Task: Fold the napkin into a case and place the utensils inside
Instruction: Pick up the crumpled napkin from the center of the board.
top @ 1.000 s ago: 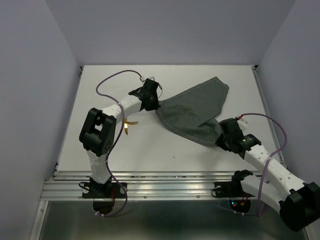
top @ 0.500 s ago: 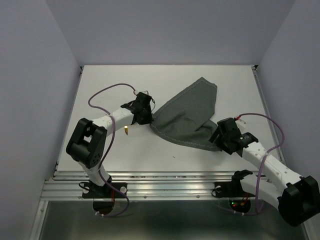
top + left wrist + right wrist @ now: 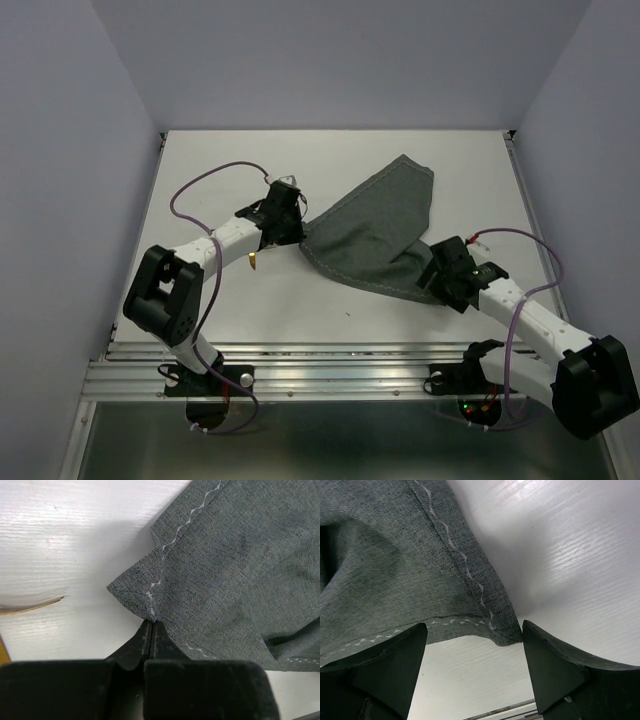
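The left arm (image 3: 225, 238) is partly hiding what seems a gold utensil (image 3: 255, 261) on the table (image 3: 330, 300). The crumpled grey-green napkin (image 3: 375, 235) is lying mid-table. The left gripper (image 3: 151, 625) is pinching its left corner, and the right gripper (image 3: 474, 630) is gaping wide at its near corner.

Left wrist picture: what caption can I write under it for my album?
Left gripper pinching the stitched hem of the grey-green napkin on the white table.

Both mine, left arm (image 3: 225, 238) and right arm (image 3: 530, 322), same build: white link shells, chunky black joint housings, one thin purple cable (image 3: 240, 164) looping off each, black bases (image 3: 215, 382), small red and green lights under the right one, matte black wedge-shaped fingers (image 3: 560, 672).
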You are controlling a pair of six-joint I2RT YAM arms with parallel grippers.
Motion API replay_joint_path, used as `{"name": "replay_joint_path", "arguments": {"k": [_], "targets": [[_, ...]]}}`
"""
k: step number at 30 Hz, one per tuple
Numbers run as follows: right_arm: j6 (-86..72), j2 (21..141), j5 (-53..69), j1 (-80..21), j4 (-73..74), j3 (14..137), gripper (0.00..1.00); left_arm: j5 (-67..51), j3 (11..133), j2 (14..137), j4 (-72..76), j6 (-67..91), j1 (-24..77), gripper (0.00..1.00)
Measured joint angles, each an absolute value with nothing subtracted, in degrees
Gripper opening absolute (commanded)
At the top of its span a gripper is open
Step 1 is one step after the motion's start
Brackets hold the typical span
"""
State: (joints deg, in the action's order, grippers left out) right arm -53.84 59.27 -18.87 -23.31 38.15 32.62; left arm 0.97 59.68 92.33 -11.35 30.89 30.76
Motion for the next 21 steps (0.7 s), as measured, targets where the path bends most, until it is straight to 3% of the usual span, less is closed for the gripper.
{"name": "replay_joint_path", "arguments": {"k": [9, 16, 21], "targets": [[-51.9, 62.0, -15.9, -23.3, 36.1, 30.2, 0.71, 3.1, 59.8, 90.5, -11.5, 25.7, 29.1, 0.00], [-51.2, 62.9, -14.5, -23.3, 35.0, 30.2, 0.52, 3.3, 59.8, 90.5, -11.8, 24.4, 28.3, 0.00], [-51.2, 64.1, -13.5, -23.3, 33.5, 30.2, 0.46, 3.2, 59.8, 90.5, -11.8, 24.1, 28.3, 0.00]]}}
